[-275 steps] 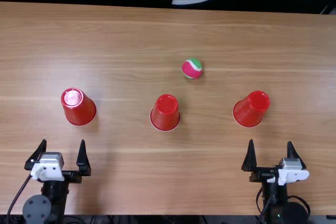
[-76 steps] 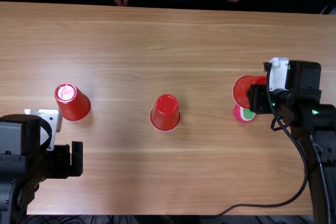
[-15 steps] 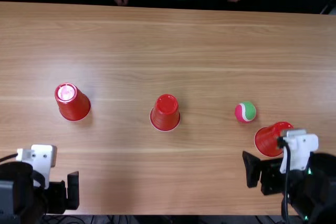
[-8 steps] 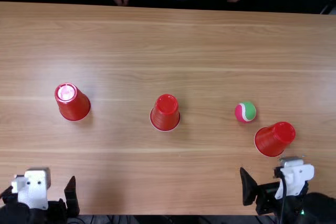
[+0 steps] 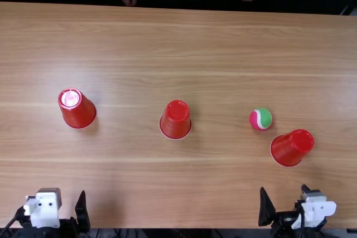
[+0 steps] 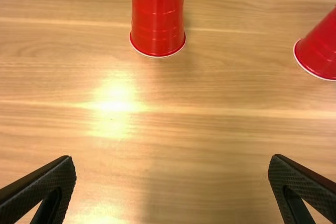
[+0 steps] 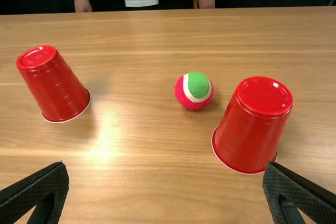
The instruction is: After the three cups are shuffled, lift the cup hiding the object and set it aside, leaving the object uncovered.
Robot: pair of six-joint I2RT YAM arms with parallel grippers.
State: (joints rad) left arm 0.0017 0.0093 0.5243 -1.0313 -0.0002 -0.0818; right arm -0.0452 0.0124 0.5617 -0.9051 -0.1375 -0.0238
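A pink and green ball (image 5: 260,119) (image 7: 194,90) lies uncovered on the table, right of the middle. Just near-right of it, a red cup (image 5: 292,147) (image 7: 252,124) stands upside down, a small gap apart from the ball. A second upside-down red cup (image 5: 175,120) (image 7: 52,85) (image 6: 317,48) stands in the middle, and a third (image 5: 77,108) (image 6: 157,14) at the left. My right gripper (image 5: 283,196) (image 7: 165,165) sits open and empty at the near edge, short of the right cup. At the near left edge, my left gripper (image 5: 61,196) (image 6: 170,160) is also open and empty.
The wooden table (image 5: 178,43) stretches broad and bare beyond the cups. Its near edge runs right under both grippers.
The right gripper set the cup down near-right of the ball, let go and pulled back to the near edge. The left arm also drew back. Cups and ball stay put.
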